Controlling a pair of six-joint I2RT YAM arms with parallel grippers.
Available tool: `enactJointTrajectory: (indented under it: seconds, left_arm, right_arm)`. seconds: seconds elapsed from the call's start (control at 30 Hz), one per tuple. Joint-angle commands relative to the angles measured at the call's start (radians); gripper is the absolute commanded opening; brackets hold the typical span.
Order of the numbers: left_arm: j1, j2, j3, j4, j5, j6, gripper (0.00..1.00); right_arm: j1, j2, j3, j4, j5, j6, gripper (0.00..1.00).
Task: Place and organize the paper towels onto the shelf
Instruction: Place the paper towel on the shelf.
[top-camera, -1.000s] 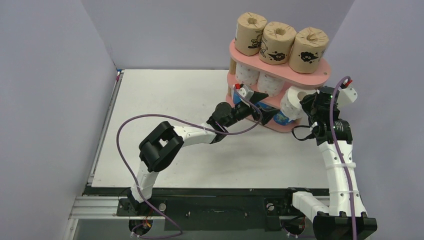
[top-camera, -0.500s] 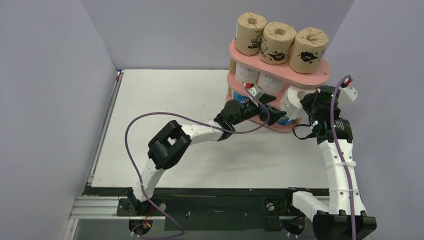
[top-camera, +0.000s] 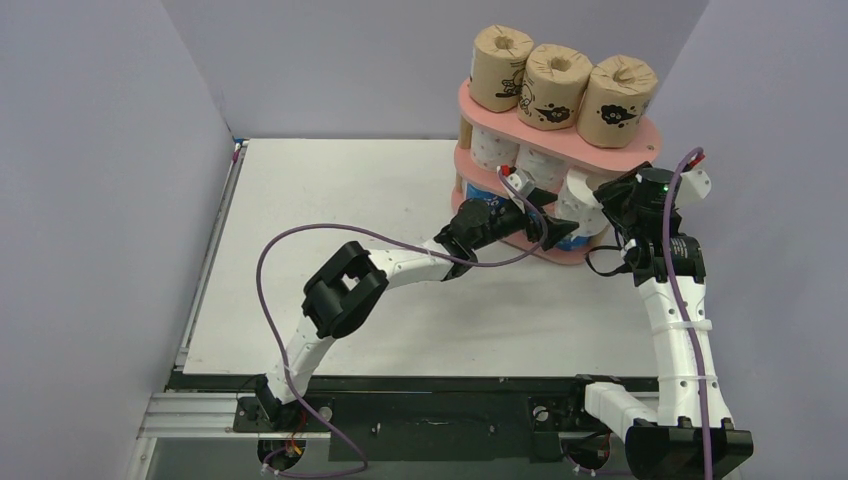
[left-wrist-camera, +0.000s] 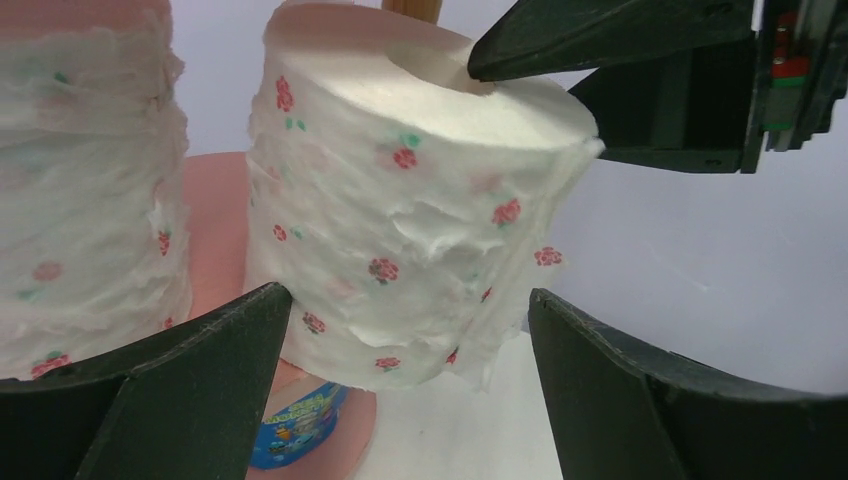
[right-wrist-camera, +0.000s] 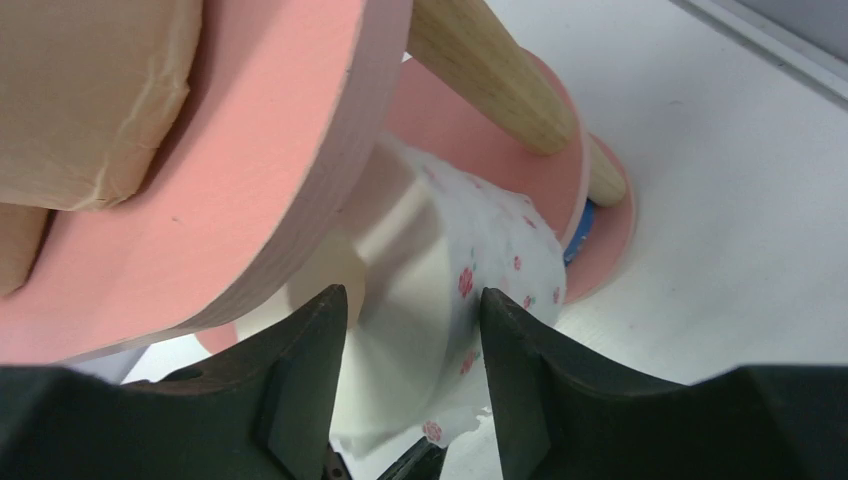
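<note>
Left gripper (left-wrist-camera: 408, 293): fingers spread wide, flanking white pink-dotted roll (left-wrist-camera: 400, 200), no contact visible. Right gripper (right-wrist-camera: 410, 300): fingers partly apart around same roll's top, one tip at core hole; gripping or not, cannot tell. Roll sits tilted on shelf (top-camera: 622, 152), middle tier, right end.

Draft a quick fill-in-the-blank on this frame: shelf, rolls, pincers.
1. The shelf carries ___ brown rolls on its top board.
2. The left pincer stands ___, one finger on each side of the white pink-dotted roll.
3. The right pincer meets that roll at the ___ tier.
4. The wrapped roll on the tier below is ___ in colour.

Missing words: three; open; middle; blue.
</note>
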Motion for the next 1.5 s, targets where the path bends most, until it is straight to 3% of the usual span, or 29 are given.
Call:
enactJointTrajectory:
  seconds: [0.0, 0.67, 0.83, 1.07, 1.2, 1.4, 1.47]
  left_arm:
    - [-0.006, 0.022, 0.061, 0.017, -0.033, -0.006, 0.86]
    - [-0.008, 0.062, 0.157, -0.04, -0.077, -0.004, 0.78]
    - [-0.006, 0.047, 0.148, -0.039, -0.078, -0.004, 0.77]
    - [-0.005, -0.049, 0.051, -0.003, -0.072, 0.016, 0.88]
    - [-0.003, -0.109, -0.014, 0.02, -0.076, 0.017, 0.92]
    - [0.007, -0.228, -0.15, 0.068, -0.08, 0.011, 0.96]
    - [0.012, -0.286, -0.219, 0.08, -0.101, 0.007, 0.96]
  right_arm:
    - [0.0, -0.002, 0.039, 0.069, -0.053, 0.031, 0.5]
    - [0.017, -0.129, 0.042, -0.012, -0.072, -0.006, 0.62]
    - [0.062, -0.203, 0.017, -0.056, 0.029, -0.074, 0.62]
    - [0.101, -0.346, -0.148, -0.017, 0.162, -0.14, 0.61]
    - [0.1, -0.363, -0.216, -0.006, 0.179, -0.153, 0.55]
    - [0.094, -0.357, -0.239, 0.015, 0.183, -0.144, 0.35]
    - [0.09, -0.348, -0.253, 0.034, 0.169, -0.134, 0.23]
